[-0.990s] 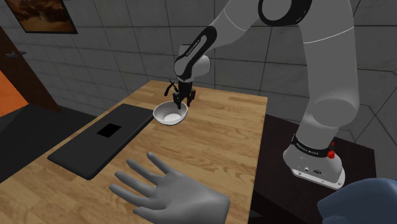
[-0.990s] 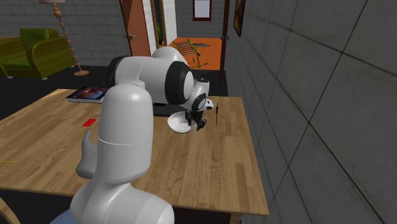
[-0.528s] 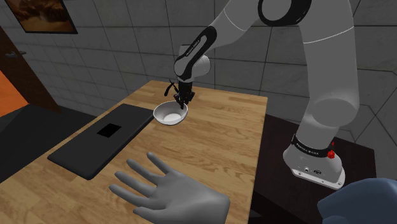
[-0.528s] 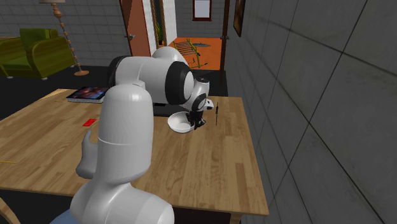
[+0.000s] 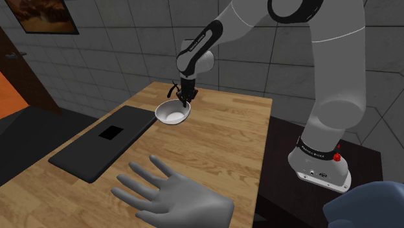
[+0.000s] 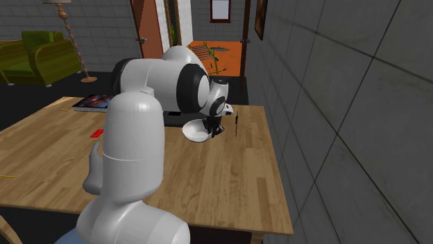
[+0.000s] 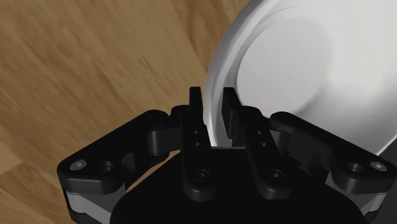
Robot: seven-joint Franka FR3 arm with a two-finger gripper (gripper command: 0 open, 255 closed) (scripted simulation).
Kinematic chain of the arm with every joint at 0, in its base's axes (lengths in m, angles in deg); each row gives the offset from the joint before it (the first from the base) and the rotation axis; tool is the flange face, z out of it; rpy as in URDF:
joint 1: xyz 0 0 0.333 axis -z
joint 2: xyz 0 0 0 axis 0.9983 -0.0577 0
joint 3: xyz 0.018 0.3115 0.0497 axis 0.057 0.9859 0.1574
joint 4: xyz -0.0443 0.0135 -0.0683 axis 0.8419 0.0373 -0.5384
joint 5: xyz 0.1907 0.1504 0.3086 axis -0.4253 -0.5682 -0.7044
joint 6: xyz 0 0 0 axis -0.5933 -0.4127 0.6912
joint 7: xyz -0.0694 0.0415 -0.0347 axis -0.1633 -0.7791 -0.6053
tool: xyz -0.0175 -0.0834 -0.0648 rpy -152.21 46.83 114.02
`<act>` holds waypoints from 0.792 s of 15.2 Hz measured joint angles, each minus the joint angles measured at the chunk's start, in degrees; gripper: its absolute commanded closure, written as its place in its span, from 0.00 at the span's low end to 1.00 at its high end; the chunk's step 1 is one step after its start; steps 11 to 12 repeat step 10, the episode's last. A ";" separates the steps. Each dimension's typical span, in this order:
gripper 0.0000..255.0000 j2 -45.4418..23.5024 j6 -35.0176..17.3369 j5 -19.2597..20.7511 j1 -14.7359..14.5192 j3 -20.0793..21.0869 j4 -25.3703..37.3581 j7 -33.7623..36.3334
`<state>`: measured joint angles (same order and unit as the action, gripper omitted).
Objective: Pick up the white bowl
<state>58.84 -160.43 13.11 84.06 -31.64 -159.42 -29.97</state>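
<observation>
**Rim pinched, bowl hanging to one side of the gripper**

Nearest the shoulder camera, well short of the bowl (image 5: 171,114), a grey glove (image 5: 171,194) lies flat on the wooden worktop (image 5: 220,149). Farther in, off to the shoulder view's left of the bowl, runs a dark mat (image 5: 90,146). Neither touches the bowl.

The bowl is white and round (so it has no long axis to line up with) and sits over the far half of the worktop. The gripper (image 7: 212,105) comes down at the bowl's far rim, on the wall side. Its two fingers are clamped on that rim, one inside the bowl's wall and one outside.

The whole bowl therefore lies to one side of the gripper, toward the mat and glove, held off-centre. It looks tipped, which suggests its weight is on the grip. I cannot tell whether its foot is clear of the wood.

The lift should go straight up and slowly, since a one-sided pinch may let the bowl swing or slip.
</observation>
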 measured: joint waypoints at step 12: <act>1.00 4.53 5.85 1.16 -0.19 -0.46 1.42 1.63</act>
